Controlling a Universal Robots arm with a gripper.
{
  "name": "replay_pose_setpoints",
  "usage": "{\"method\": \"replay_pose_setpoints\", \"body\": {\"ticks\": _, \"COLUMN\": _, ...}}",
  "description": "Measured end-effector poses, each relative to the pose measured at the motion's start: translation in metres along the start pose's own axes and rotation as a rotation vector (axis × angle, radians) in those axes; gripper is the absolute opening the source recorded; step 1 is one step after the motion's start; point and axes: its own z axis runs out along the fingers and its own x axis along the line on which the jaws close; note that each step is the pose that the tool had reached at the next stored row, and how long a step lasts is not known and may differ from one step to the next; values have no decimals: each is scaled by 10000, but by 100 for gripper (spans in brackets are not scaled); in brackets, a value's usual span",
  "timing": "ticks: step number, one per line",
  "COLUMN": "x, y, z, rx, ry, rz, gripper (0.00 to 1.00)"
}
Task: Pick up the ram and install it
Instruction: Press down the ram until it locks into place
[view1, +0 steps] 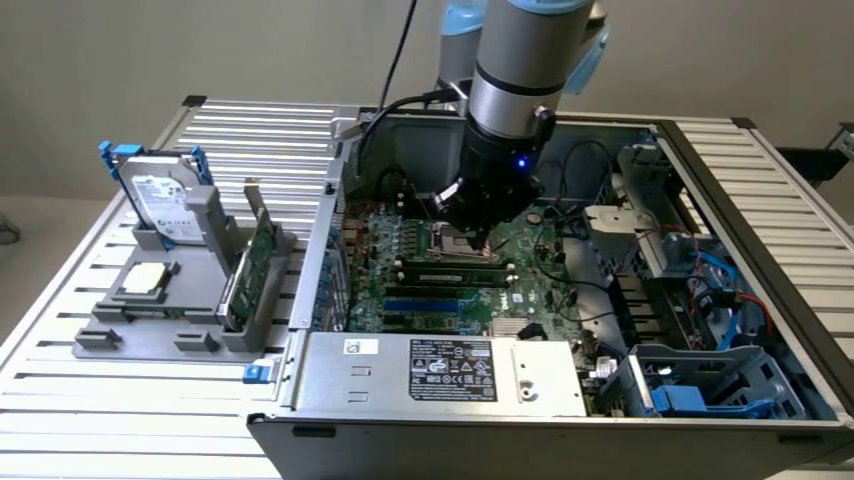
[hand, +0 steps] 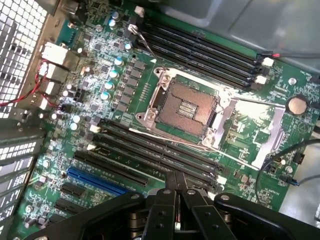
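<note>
Gripper (hand: 176, 181) closed, empty, above one motherboard (hand: 95, 75) with one installed ram (view1: 457, 271).

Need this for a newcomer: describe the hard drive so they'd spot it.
On the exterior view's left of the open computer case sits a grey holder. The hard drive stands upright at its far end; unlike the green card beside it, it is silver with blue side rails.

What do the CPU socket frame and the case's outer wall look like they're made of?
CPU socket frame: seemingly bare metal, bright silvery and reflective around the dark socket. Case wall: likely sheet steel with a dull grey matte finish; thin folded edges and a stuck-on label suggest it. Neither is certain from looks alone.
</note>
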Motion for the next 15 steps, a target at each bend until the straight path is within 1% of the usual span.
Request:
{"method": "replay_pose_setpoints", "body": {"ticks": 1, "x": 0, "y": 0, "z": 2, "rx": 32, "ry": -10, "rz": 103, "gripper": 11}}
{"method": "replay_pose_setpoints", "body": {"ticks": 3, "x": 0, "y": 0, "z": 3, "rx": 130, "ry": -22, "rz": 297, "gripper": 11}}
{"method": "replay_pose_setpoints", "body": {"ticks": 6, "x": 0, "y": 0, "z": 3, "rx": 323, "ry": 3, "rz": 543, "gripper": 11}}
{"method": "replay_pose_setpoints", "body": {"ticks": 9, "x": -1, "y": 0, "z": 3, "rx": 451, "ry": 17, "rz": 832, "gripper": 11}}
{"method": "replay_pose_setpoints", "body": {"ticks": 12, "x": -1, "y": 0, "z": 3, "rx": 540, "ry": 28, "rz": 1138, "gripper": 11}}
{"method": "replay_pose_setpoints", "body": {"ticks": 15, "x": -1, "y": 0, "z": 3, "rx": 593, "ry": 36, "rz": 1466, "gripper": 11}}
